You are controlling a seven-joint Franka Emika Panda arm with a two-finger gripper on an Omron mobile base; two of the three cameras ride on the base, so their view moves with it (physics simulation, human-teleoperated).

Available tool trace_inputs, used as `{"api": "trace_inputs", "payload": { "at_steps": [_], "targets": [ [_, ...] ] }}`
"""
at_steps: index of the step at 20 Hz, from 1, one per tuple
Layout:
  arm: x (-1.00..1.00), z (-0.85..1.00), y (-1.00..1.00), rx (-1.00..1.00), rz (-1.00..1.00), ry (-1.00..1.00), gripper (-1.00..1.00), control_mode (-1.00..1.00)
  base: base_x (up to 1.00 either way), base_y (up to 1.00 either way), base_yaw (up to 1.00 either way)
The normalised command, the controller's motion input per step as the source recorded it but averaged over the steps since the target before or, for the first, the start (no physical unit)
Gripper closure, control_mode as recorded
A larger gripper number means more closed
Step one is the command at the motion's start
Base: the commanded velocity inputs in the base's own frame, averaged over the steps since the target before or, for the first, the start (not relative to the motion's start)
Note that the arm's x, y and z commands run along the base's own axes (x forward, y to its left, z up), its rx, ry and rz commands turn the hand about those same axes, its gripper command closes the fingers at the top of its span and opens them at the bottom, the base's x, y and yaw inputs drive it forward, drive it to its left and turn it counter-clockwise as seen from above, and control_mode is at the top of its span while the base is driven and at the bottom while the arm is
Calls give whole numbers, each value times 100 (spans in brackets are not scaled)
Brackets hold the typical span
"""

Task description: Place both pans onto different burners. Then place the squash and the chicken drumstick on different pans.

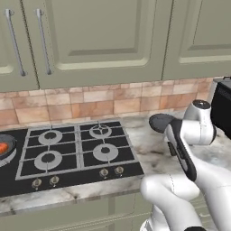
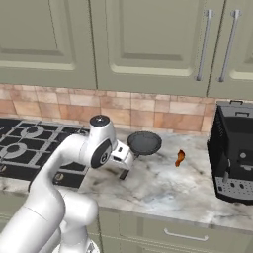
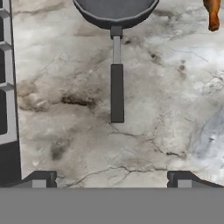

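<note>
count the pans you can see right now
2: one pan on the marble counter right of the cooktop, and one at the cooktop's left edge, cut off, holding something orange.

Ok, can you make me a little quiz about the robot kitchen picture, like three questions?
1. True or false: the pan by the gripper sits on the marble counter, not on a burner.
2. What lies right of that pan? A) chicken drumstick B) spoon C) cup
3. Fill in: the gripper hovers over the pan's ____, fingers wide apart.

Key: 1 true. 2 A, the chicken drumstick. 3 handle.
</note>
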Motion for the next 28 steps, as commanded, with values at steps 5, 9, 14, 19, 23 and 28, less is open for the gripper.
{"api": "trace_inputs", "payload": {
  "at_steps": [5,9,14,19,23,28],
  "targets": [
    [31,-31,-4,0,-1,0,-100,-100,0,0,0],
    [31,-22,-4,0,-1,0,-100,-100,0,0,0],
    [27,-16,-12,0,-1,0,-100,-100,0,0,0],
    [20,-11,-12,0,0,0,-100,-100,0,0,0],
    [14,-13,-6,0,0,0,-100,-100,0,0,0],
    [10,-18,-1,0,0,0,-100,-100,0,0,0]
  ]
}}
